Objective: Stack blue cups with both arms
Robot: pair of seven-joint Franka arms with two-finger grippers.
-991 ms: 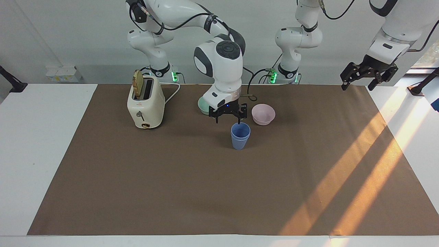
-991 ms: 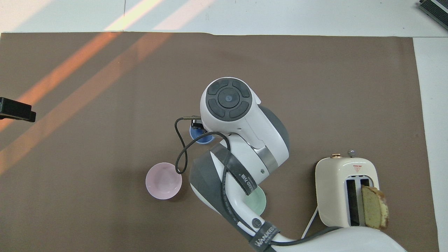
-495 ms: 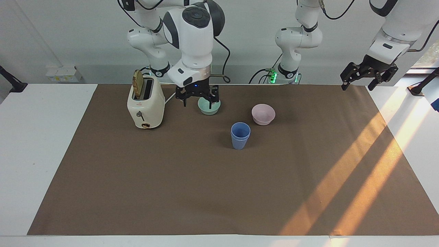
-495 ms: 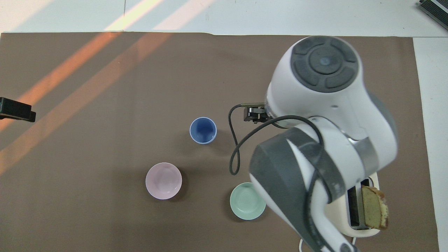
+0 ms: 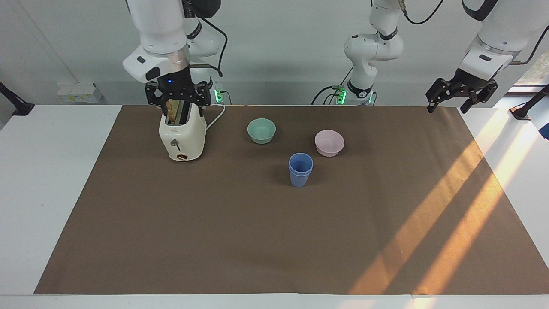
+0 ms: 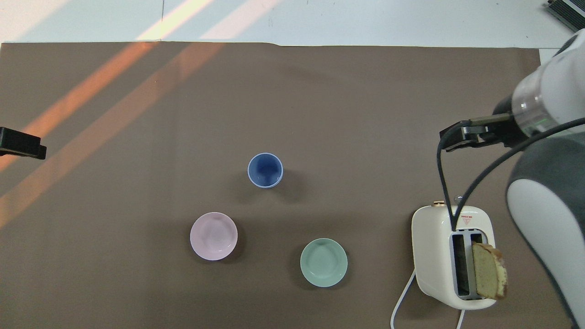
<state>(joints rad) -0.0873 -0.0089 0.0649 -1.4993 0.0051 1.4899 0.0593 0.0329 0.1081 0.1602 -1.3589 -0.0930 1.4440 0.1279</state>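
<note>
Now the two matte periwinkle-blue tapered cups (image 5: 300, 169) are sitting nested on the brown-covered bench (image 5: 274, 240). Both black two-finger grippers are hanging with jaws open and empty: the right gripper (image 5: 177, 95) high up beside the cream toaster (image 5: 182, 135), the left gripper (image 5: 461, 92) over its own bench end.

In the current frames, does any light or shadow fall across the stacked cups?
Facing view: orange sun bands cross the mat at the left arm's end, missing the blue cups; a soft shadow lies beside them. Overhead view: the bands run away from the cups.

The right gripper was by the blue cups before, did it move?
Yes. The right gripper went away from the blue cups, past the green bowl, and now hangs high up beside the toaster.
</note>
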